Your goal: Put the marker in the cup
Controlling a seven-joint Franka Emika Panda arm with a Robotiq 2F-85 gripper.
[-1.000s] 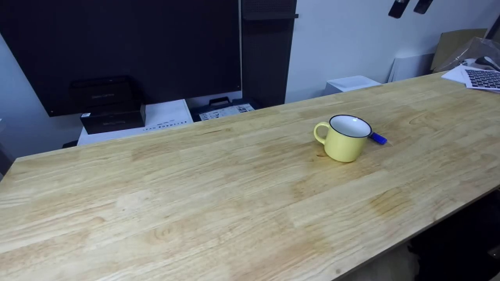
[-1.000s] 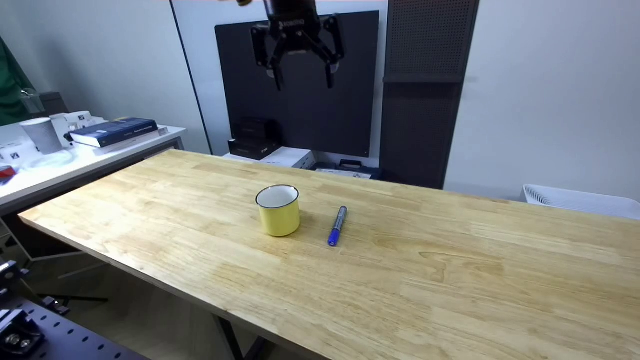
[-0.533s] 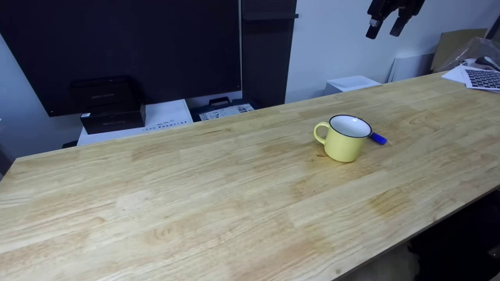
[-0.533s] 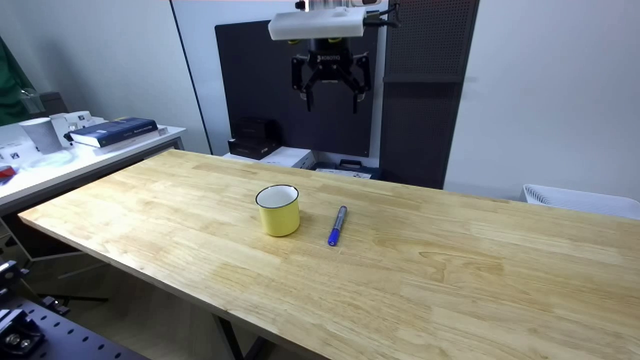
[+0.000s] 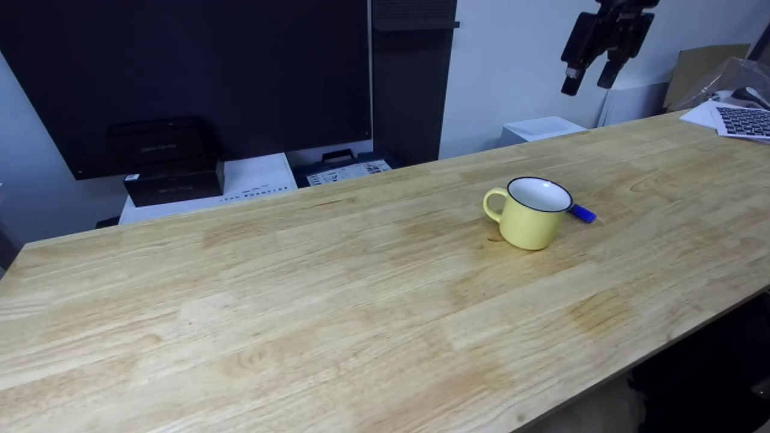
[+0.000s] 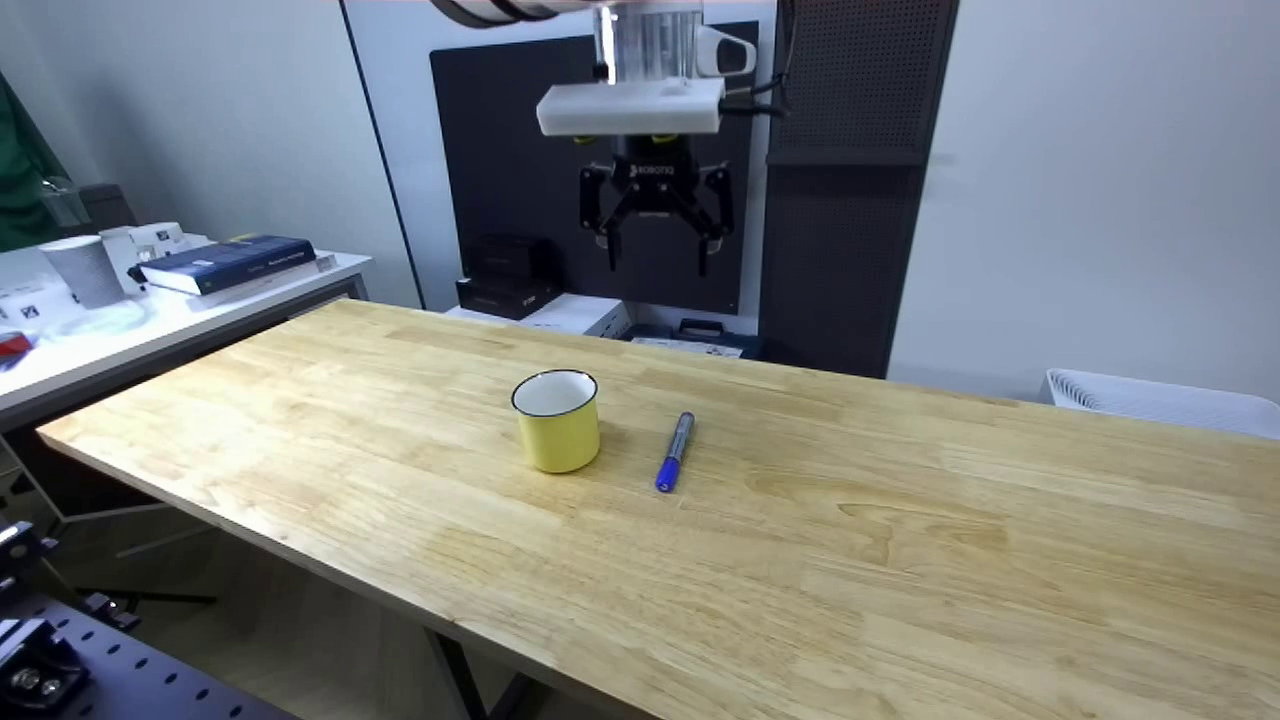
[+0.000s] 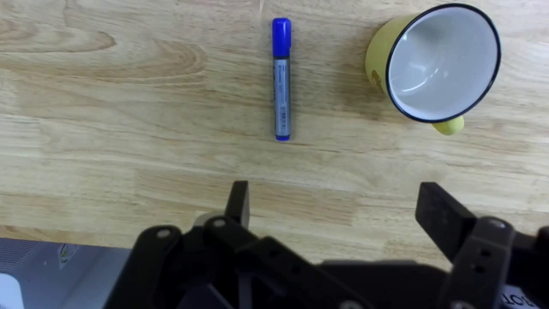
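The blue marker (image 6: 676,452) lies flat on the table beside the yellow cup (image 6: 561,440), apart from it. In an exterior view the cup (image 5: 528,227) hides most of the marker, and only the blue cap (image 5: 583,213) shows. In the wrist view the marker (image 7: 282,88) lies ahead of the fingers with its cap pointing away. The cup (image 7: 441,64) stands upright to its right, its white inside empty. My gripper (image 6: 657,266) is open and empty, well above the table. It also shows in an exterior view (image 5: 588,88) and in the wrist view (image 7: 334,189).
The wooden table (image 6: 900,560) carries the cup and marker. A white side table (image 6: 180,330) with a book (image 6: 228,264) and a grey cup (image 6: 85,272) stands beyond its end. A patterned sheet (image 5: 746,122) lies at the table's far end.
My gripper has come down toward the table, open throughout. In the exterior views it first shifted sideways, then mostly sank. The cup and marker have not moved.
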